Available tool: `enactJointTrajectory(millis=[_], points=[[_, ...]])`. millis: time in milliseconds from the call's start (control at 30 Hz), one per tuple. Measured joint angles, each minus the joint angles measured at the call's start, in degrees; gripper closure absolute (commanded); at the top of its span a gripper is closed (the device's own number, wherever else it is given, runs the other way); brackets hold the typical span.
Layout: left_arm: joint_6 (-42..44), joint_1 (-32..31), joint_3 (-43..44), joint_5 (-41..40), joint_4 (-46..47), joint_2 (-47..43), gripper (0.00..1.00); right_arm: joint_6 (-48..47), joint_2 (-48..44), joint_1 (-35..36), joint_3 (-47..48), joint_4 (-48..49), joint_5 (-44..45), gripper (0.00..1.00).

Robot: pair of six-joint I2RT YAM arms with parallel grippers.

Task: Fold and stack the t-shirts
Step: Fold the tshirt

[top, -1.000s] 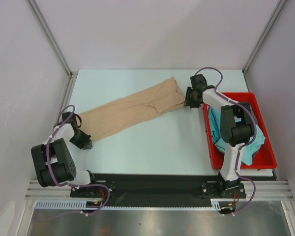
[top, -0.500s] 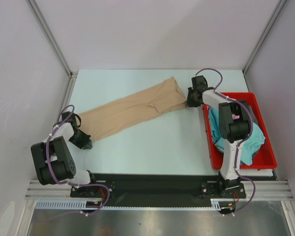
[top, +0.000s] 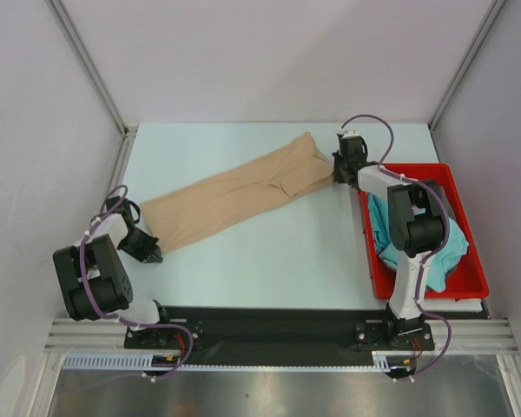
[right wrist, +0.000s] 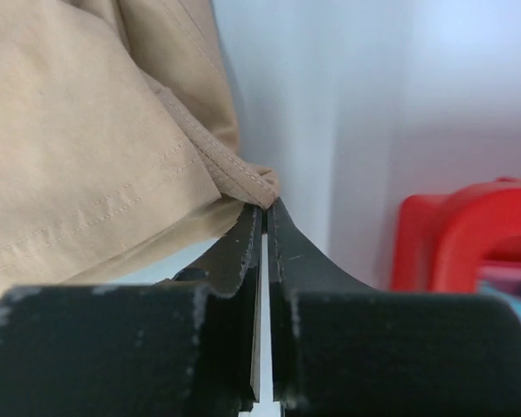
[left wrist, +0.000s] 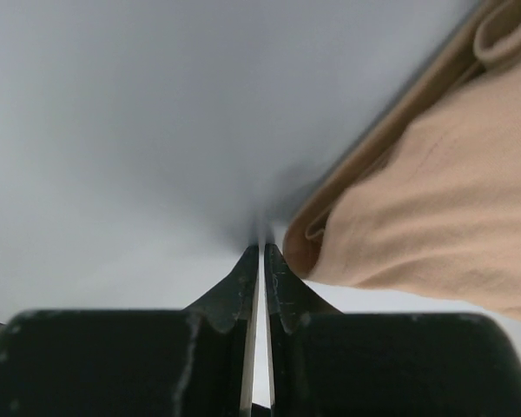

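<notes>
Right gripper [right wrist: 266,208]: jaws closed to a hairline, tips nipping the stitched hem corner of the tan shirt [right wrist: 78,130]
Left gripper [left wrist: 260,248]: jaws down to a sliver, tips low on the table [left wrist: 113,130]; the shirt's folded edge lies just beside the right-hand finger; whether any cloth sits between the tips cannot be told
Tan shirt: lies flat as a long band slanting across the table, near-left end at the left gripper, far-right end at the right gripper
Overhead view only: shows the full run of the shirt, both arms reaching to its opposite ends, and a red bin [top: 476,282] at the table's right edge holding a teal shirt [top: 452,244], partly hidden by the right arm
Right wrist view only: shows hem stitching and layered folds at the pinched corner, with a blurred bin corner to the right
Left wrist view only: shows a rolled hem at upper right; the fingertips themselves are sharp
Bin and tan shirt: apart, with the right gripper between them
</notes>
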Motion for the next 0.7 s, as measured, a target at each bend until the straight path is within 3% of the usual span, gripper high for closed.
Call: enactJointTrajectory(millis=[100, 167, 267, 367, 433, 500, 600, 700], points=[[0.02, 0.28, -0.02, 0.35, 0.0, 0.0, 0.91, -2.4, -1.79, 0.11, -0.98, 2.71, 2.03, 1.0], [0.02, 0.37, -0.02, 0.46, 0.02, 0.02, 0.92, -3.02, -2.67, 0.15, -0.96, 3.72, 2.43, 0.79], [0.02, 0.44, -0.02, 0.63, 0.09, 0.07, 0.93, -1.77, -2.99, 0.13, -0.07, 2.71, 2.38, 0.71], [0.02, 0.55, -0.02, 0.83, 0.13, 0.11, 0.93, 1.11, -2.99, 0.11, 1.66, -1.01, 2.23, 0.55], [0.02, 0.57, -0.04, 0.83, 0.13, 0.11, 0.92, 3.34, -2.99, 0.09, 2.93, -3.39, 2.1, 0.51], [0.02, 0.63, -0.09, 0.83, 0.17, 0.11, 0.92, 5.2, -2.99, -0.04, 4.11, -5.99, 1.75, 0.51], [0.04, 1.36, -0.07, 1.4, 0.17, 0.44, 0.92, 7.76, -3.1, -0.37, 5.46, -9.38, 0.26, 0.59], [0.09, 3.26, 0.46, 3.41, -0.28, 1.57, 0.92, 9.94, -3.61, -0.46, 5.55, -11.43, -2.01, 0.79]])
